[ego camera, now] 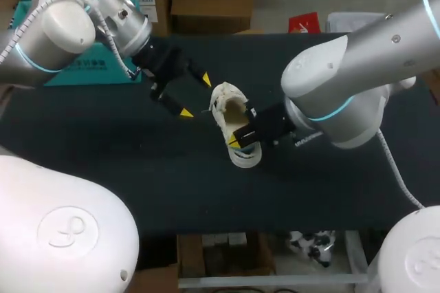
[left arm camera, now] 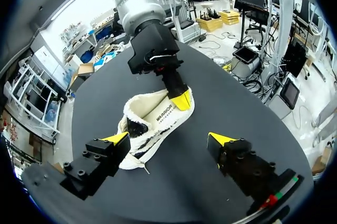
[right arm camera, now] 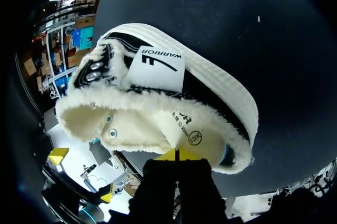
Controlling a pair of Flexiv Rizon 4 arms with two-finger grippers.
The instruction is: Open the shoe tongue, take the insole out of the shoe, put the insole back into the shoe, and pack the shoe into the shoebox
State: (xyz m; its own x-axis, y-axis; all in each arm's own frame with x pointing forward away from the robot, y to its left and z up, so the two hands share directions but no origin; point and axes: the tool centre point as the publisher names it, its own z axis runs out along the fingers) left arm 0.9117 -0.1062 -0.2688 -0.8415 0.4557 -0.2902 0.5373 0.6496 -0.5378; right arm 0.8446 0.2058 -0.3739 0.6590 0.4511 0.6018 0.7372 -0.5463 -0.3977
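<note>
Judging the shoe (ego camera: 237, 124) light and soft, with fleecy walls that will buckle above a stiffer rubber sole, we would take it by the heel or sole; it stands on its sole mid-desk (ego camera: 137, 169); our right gripper (ego camera: 235, 142) looks clenched on the heel end of the thin, floppy insole (right arm camera: 181, 129); our left gripper (ego camera: 196, 96) hangs released just beside the toe. We count one shoe, one insole, two grippers.

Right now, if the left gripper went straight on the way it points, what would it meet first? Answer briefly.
Probably the shoe, which lies just ahead of the open left gripper with its toe end nearest. Depth is unclear, so the table beside it could come first.
</note>
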